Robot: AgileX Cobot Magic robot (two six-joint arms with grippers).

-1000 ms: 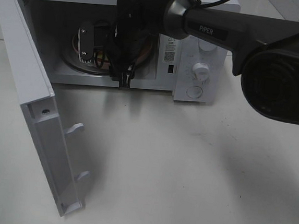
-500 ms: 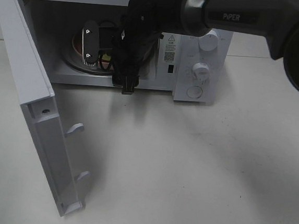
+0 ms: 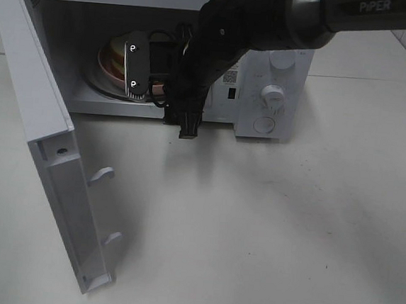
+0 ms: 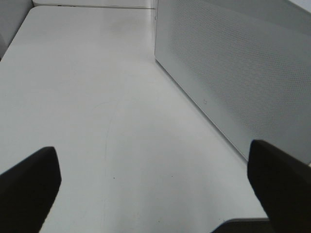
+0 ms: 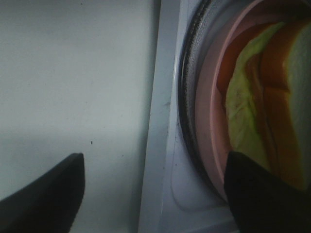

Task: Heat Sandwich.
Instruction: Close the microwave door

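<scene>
Right gripper (image 5: 155, 191) has backed out to the mouth of the microwave (image 3: 272, 94), and its arm now comes in from about 1 o'clock in the high view. Its jaws stand wide apart with nothing in them. The sandwich (image 5: 262, 97) lies on the pink plate (image 5: 206, 121), on the glass tray (image 5: 187, 87) inside the microwave, at about 11 o'clock. So the putting-in part looks done. The door (image 3: 41, 131) hangs open toward 8 o'clock. I think it must be shut and a knob (image 3: 272, 95) turned. The left gripper (image 4: 155, 194) is spread wide too, empty, over the table (image 4: 97, 97) beside the microwave. I count one sandwich, one plate, one microwave, one door, two grippers.
</scene>
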